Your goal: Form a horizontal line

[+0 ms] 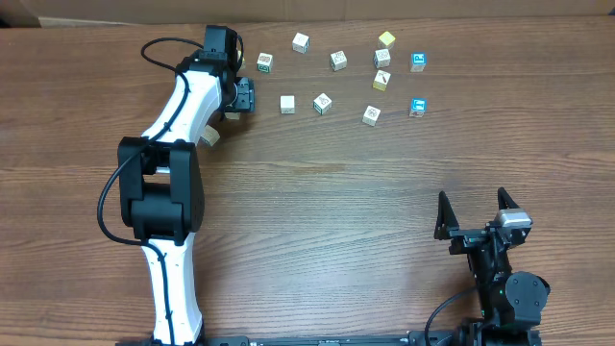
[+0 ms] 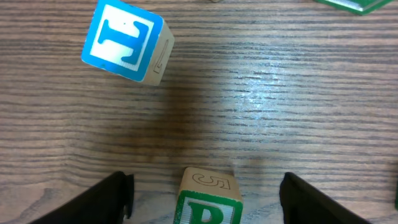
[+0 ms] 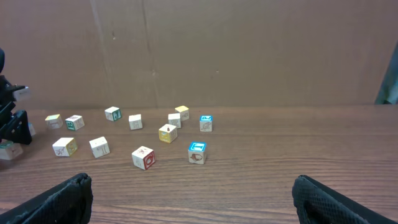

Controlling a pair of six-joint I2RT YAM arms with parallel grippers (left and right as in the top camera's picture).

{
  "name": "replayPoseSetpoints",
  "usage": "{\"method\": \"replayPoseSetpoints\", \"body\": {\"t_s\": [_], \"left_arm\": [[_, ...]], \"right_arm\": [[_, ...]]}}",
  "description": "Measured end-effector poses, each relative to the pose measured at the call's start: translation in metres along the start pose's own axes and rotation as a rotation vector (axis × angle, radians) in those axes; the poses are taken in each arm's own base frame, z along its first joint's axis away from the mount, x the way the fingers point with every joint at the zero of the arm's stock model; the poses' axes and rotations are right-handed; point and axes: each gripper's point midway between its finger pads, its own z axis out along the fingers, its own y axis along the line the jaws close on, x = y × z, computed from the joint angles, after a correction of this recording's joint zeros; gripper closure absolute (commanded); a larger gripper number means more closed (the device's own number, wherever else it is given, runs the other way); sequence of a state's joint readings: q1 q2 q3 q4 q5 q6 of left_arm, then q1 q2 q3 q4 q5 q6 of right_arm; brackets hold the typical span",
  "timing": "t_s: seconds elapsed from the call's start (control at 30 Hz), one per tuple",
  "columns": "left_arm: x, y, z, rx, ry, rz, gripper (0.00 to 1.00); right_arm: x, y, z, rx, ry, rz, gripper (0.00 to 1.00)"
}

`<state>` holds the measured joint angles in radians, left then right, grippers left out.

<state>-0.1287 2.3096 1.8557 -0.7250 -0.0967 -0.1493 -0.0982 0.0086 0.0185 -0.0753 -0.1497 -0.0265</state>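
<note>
While its arm stretches forward — left end effector (image 2: 205, 182) open astride green-R cube (image 2: 208, 206) | right end effector (image 1: 471, 197) open

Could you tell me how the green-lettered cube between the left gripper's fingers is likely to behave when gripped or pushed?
The green-lettered cube looks like solid wood, so probably rigid under a grip. Its flat faces suggest it will slide on the table rather than roll. It looks small within the open left gripper, so likely light.

Far side crowded, near side open
Letter cubes (image 1: 323, 103) litter the far table (image 1: 365, 211); the left arm (image 1: 183, 101) spans the left side.
</note>
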Motion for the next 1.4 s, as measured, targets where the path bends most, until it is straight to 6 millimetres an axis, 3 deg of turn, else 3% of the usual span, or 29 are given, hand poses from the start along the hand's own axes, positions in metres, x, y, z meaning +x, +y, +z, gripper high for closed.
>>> {"method": "replayPoseSetpoints", "body": {"t_s": [0.83, 1.4], "left_arm": [[0.0067, 0.0010, 0.0001, -0.002, 0.027, 0.156, 0.63], [0.0073, 0.0011, 0.0001, -0.002, 0.030, 0.160, 0.72]], "right_arm": [[0.0002, 0.0000, 0.0000, 0.000, 0.001, 0.000, 0.00], [0.0002, 0.0000, 0.0000, 0.000, 0.000, 0.000, 0.00]]}}
